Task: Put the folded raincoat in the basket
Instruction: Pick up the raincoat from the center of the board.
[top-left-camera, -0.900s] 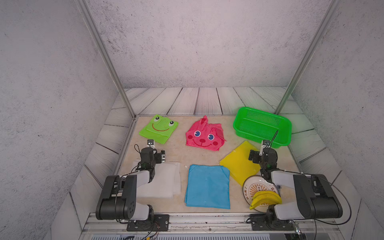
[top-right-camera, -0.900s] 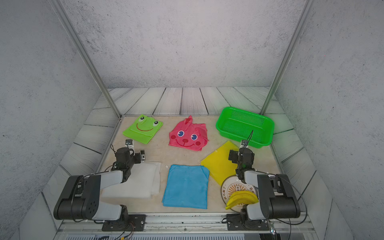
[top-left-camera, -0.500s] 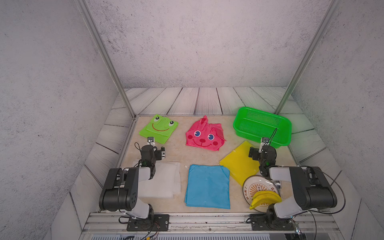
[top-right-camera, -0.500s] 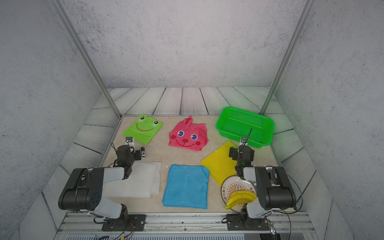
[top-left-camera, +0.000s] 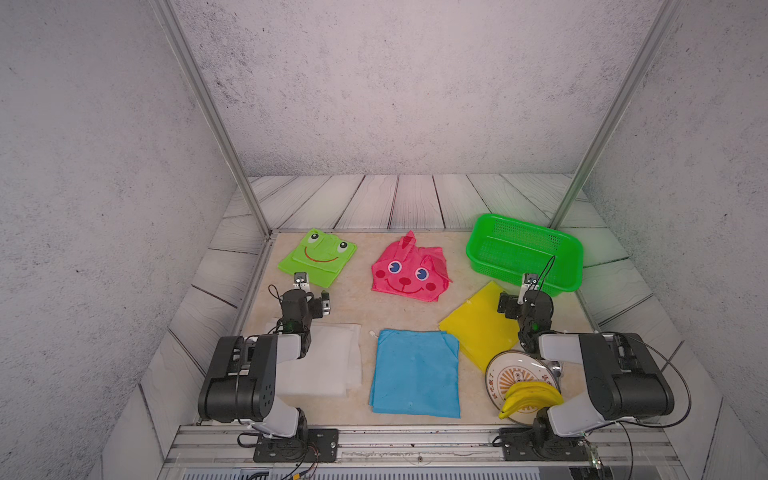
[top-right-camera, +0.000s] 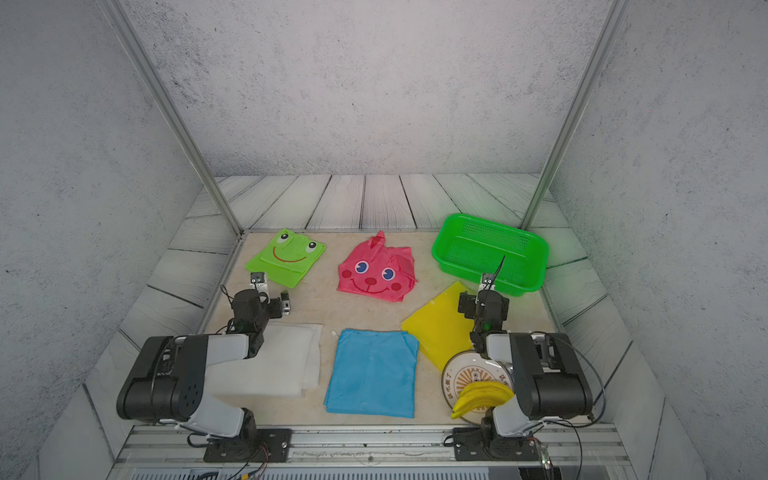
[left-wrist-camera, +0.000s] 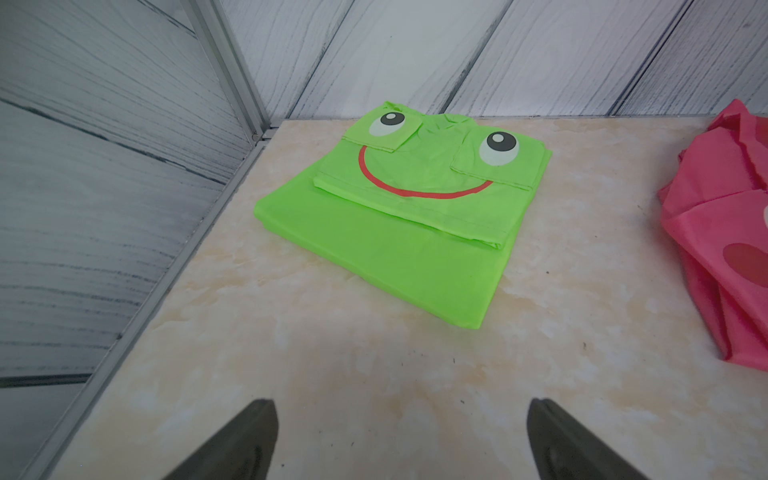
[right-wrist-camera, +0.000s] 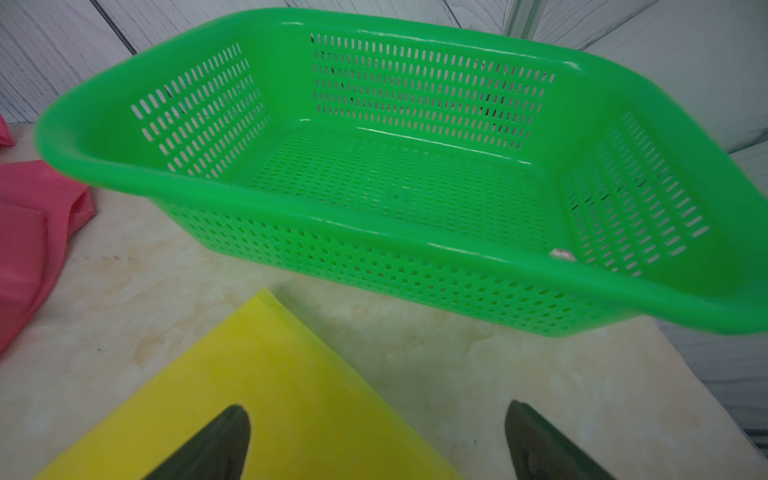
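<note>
Robot lab test booth, grey speckled backdrop walls (top-left-camera: 374, 83), aluminium frame posts (top-left-camera: 208, 116), printed plank panels (top-left-camera: 415, 199), marble-look tabletop (top-left-camera: 361, 307), left arm (top-left-camera: 245, 374) and right arm (top-left-camera: 615, 374) bolted to near rail (top-left-camera: 415, 440).

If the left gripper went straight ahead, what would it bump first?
Probably the green frog raincoat, folded flat straight ahead of the open left gripper; only bare table shows between them.

Green perforated plastic basket (top-left-camera: 523, 235) at two o'clock, folded green frog-face raincoat (top-left-camera: 318, 257) at eleven, pink rabbit-face raincoat (top-left-camera: 409, 270) between.
</note>
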